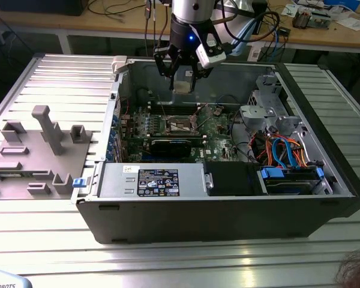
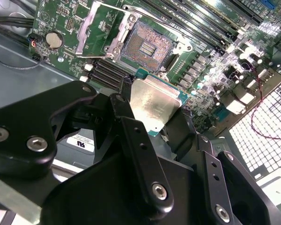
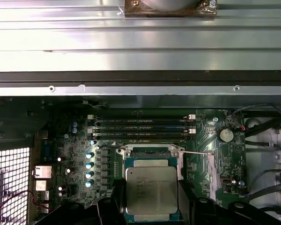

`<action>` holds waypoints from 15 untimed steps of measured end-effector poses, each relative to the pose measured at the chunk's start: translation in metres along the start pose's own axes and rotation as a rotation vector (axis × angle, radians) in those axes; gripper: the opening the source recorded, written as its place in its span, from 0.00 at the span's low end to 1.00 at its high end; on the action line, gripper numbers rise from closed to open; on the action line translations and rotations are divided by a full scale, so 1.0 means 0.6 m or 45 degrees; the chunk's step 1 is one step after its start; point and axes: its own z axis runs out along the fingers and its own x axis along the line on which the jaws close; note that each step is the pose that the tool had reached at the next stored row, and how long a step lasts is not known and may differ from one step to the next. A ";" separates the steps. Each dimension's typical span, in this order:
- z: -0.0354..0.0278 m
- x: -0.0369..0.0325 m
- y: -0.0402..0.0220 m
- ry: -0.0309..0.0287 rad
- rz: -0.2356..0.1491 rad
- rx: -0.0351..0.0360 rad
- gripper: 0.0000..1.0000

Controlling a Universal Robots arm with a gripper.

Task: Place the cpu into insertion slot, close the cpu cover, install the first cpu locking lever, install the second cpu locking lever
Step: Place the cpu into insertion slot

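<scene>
Hanging over the open computer case (image 1: 228,216), the tool (image 1: 183,81) is clamped on the cpu (image 2: 154,103) by its edges, silver top showing. In the exterior view, the bare insertion slot (image 1: 181,125) lies at 6 o'clock from the tool, clearly apart. The cpu cover (image 2: 117,42) stands flipped open beside the slot on the green circuit board (image 2: 61,18).

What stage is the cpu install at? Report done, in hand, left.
Done: the cpu is picked up, and the cpu cover stands swung open. In hand: the tool grips the cpu in the air above the empty insertion slot. Left: seating the cpu, closing the cover, both locking levers.
</scene>
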 end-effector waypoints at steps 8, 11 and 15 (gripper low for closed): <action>0.005 -0.004 0.000 0.0000 0.000 0.0004 0.54; 0.009 -0.005 -0.001 0.0001 -0.001 0.0044 0.54; 0.014 -0.006 -0.001 0.0003 -0.004 0.0589 0.54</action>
